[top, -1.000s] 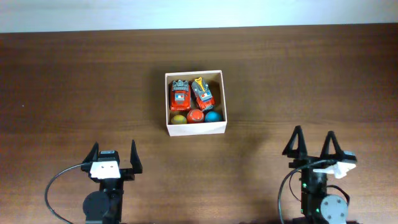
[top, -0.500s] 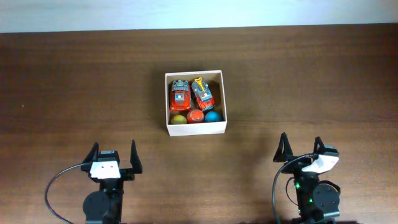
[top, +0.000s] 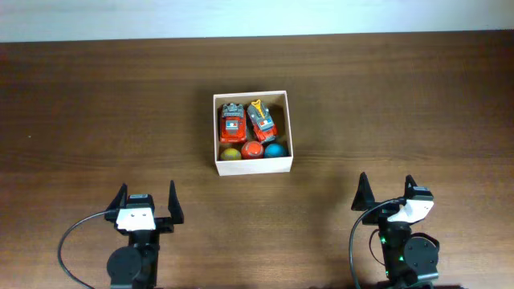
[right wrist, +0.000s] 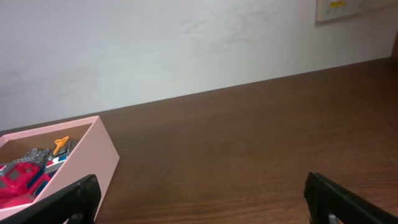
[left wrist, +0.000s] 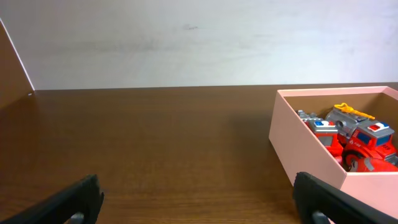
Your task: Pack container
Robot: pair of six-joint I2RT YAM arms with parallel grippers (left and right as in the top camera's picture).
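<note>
Brown wooden table (top: 80, 120) meets a white wall (left wrist: 186, 43); left claw (top: 147, 191) and right claw (top: 385, 183) stand spread, empty.

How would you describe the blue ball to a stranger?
On the brown table, look in the white box at its middle. Three balls lie in a row beside two toy trucks. The blue ball is at the right end, next to the red ball and yellow ball.
</note>
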